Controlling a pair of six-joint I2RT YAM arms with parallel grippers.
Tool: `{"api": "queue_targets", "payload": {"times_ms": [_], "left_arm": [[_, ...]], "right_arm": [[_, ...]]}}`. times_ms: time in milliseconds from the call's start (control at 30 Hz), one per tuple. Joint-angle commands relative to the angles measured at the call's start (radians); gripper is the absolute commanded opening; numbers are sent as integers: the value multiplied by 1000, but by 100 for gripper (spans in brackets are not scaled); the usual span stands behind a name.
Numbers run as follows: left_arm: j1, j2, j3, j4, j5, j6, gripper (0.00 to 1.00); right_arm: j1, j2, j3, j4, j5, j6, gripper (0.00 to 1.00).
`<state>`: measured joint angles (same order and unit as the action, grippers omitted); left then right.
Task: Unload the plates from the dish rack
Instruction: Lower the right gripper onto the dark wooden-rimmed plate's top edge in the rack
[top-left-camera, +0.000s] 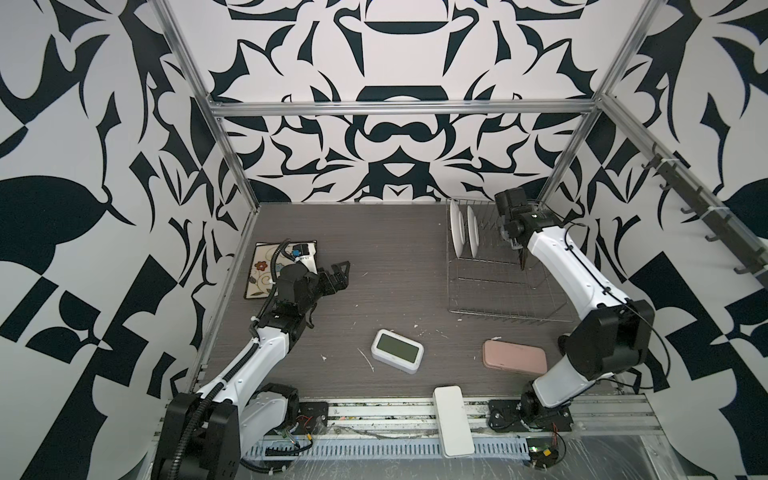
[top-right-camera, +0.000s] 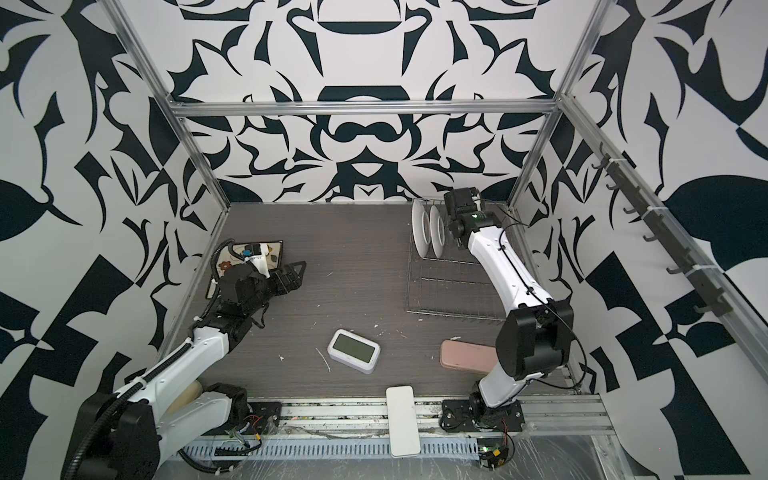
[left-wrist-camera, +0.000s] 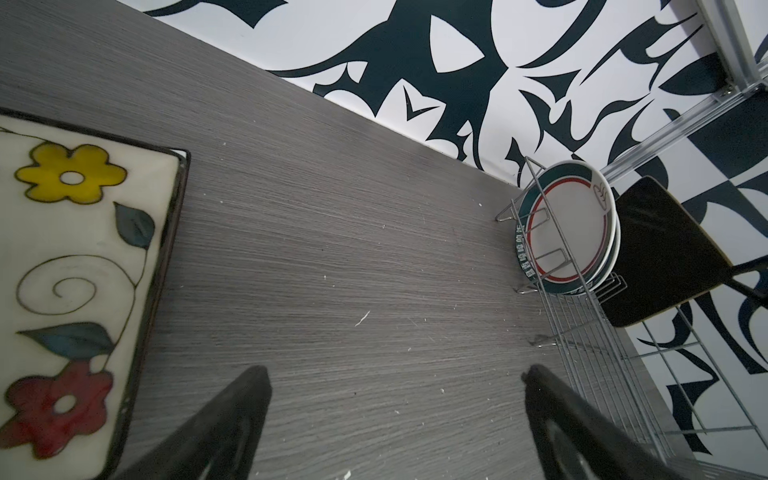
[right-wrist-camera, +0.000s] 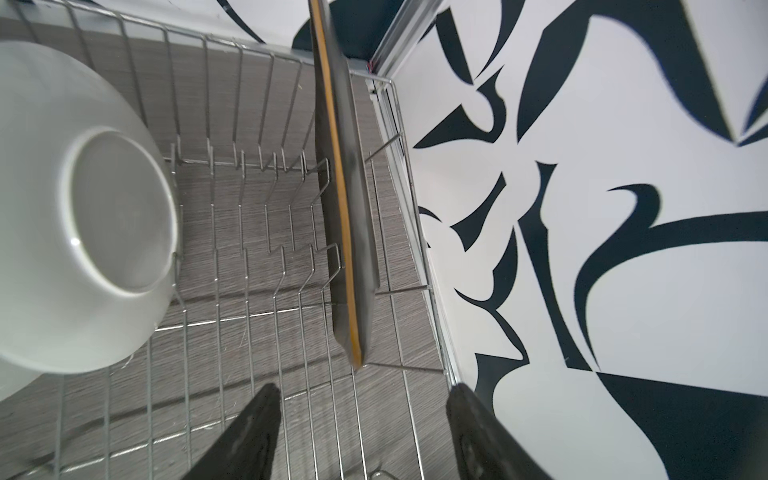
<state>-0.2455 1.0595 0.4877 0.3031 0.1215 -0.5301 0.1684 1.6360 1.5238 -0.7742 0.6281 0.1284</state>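
Plates (top-left-camera: 457, 232) are standing on edge in the dish rack (top-left-camera: 507, 320), which is sitting at the far right corner of the table (top-left-camera: 395, 257). Two round white ones are sitting side by side at its far left end, and a dark tan-edged plate (right-wrist-camera: 349, 208) is standing among the prongs nearer the side wall. The right gripper (right-wrist-camera: 363, 395) is hovering just short of that dark plate's edge, fingers parted and gripping nothing. A floral square plate (top-left-camera: 259, 270) is lying flat on the table at the left. The left gripper (left-wrist-camera: 395, 382) is hanging beside it, spread wide and empty.
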Motion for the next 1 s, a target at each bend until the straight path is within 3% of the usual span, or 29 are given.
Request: {"api": "queue_targets", "payload": {"times_ms": [0, 967], "left_arm": [[-8, 17, -21, 49, 16, -30, 99], [-12, 34, -21, 31, -8, -24, 99]], "right_arm": [[-22, 18, 30, 50, -16, -19, 68], [-66, 161, 92, 156, 11, -126, 43]]}}
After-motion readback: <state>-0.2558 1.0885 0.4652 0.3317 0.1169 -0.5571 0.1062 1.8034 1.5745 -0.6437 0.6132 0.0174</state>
